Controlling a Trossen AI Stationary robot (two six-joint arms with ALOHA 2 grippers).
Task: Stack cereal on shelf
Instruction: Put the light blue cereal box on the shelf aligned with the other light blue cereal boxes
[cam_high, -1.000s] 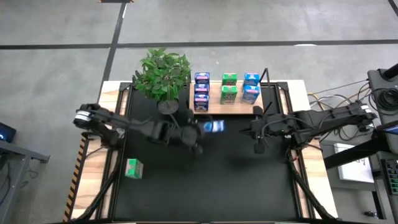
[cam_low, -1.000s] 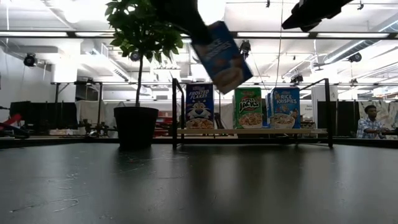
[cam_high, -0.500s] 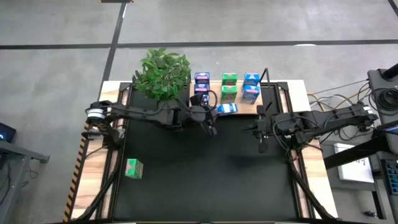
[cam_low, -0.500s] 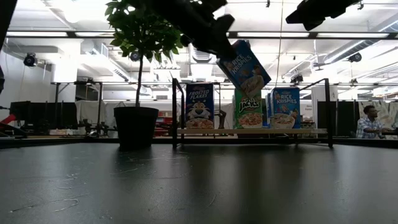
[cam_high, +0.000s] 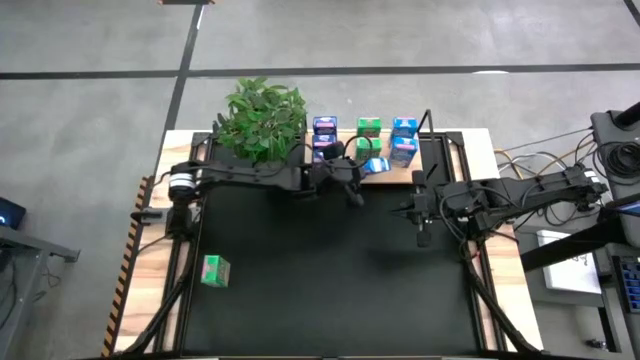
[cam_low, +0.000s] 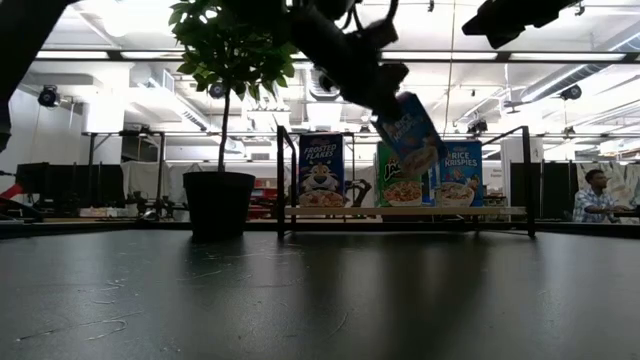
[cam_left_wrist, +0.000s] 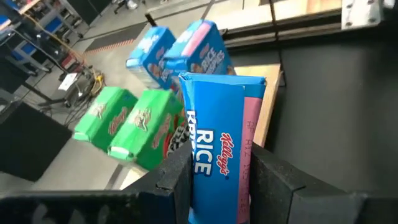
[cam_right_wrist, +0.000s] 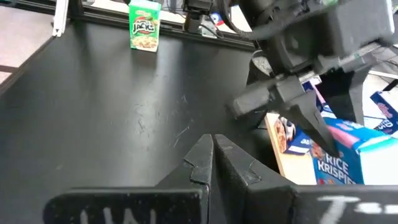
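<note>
While my left arm reaches long across the black mat (cam_high: 330, 270) toward the wooden shelf (cam_high: 395, 176), my left gripper (cam_high: 358, 183) hangs above the shelf's front edge, fingers (cam_left_wrist: 177, 177) clamped on a light blue Rice Krispies box (cam_left_wrist: 217, 143) tilted in the air. My right arm lies folded over the mat's right side, its gripper (cam_right_wrist: 211, 158) pinched closed on nothing. Purple, green and blue boxes stand on the shelf. One green box (cam_high: 214, 270) sits alone near the mat's left edge.
</note>
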